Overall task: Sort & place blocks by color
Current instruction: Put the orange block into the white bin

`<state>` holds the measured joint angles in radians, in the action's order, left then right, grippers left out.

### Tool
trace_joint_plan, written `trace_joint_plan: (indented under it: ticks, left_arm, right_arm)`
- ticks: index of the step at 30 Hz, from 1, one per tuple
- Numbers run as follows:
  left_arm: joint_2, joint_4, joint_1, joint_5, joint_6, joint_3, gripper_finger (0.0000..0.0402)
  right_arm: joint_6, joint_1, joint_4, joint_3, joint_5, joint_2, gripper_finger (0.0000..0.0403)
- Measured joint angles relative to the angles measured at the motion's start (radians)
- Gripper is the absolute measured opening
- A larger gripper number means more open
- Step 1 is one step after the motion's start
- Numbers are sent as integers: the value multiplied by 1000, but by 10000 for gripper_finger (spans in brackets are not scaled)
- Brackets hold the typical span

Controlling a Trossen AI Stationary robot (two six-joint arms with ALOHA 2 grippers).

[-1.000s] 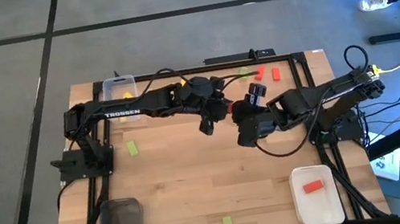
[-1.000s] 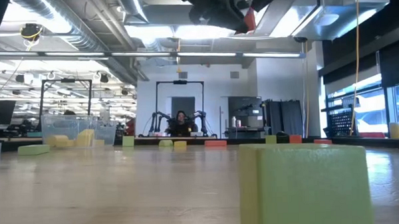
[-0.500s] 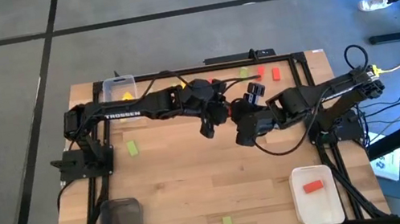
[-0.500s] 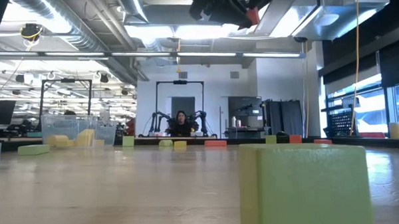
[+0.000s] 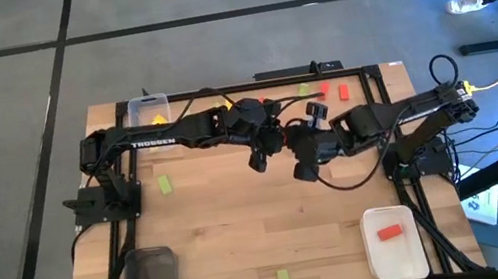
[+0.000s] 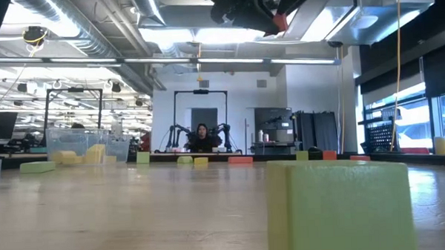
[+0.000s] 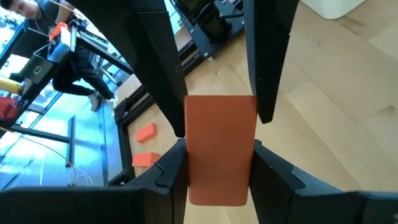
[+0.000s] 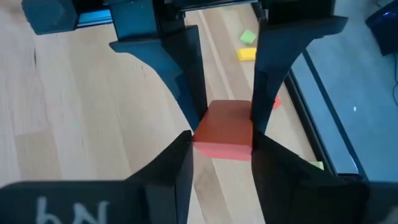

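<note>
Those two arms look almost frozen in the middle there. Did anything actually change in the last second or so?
Yes: the right gripper slid a little toward the left gripper and closed its fingers on the red block that the left gripper holds. Both grip it now, above the table. The left arm, the loose blocks and the white tray stayed put.

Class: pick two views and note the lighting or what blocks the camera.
Low view: ceiling lights glare brightly; a green block close to the lens hides much of the table. Left wrist view: the red block fills the centre.
</note>
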<state>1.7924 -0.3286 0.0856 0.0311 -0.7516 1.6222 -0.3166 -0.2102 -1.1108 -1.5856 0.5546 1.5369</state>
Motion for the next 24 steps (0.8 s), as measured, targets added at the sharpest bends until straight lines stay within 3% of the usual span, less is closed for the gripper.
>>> trace_joint_plan:
  ticks: [11,18,24]
  left_arm:
    - [0,0,-1,26,14,0,123]
    - [0,12,-2,41,-44,0,188]
    - [-10,11,-3,163,-48,0,193]
  right_arm:
    - [12,13,11,0,-7,-1,127]
    - [-4,15,17,0,-11,-1,125]
    - [-62,15,-36,0,3,-2,125]
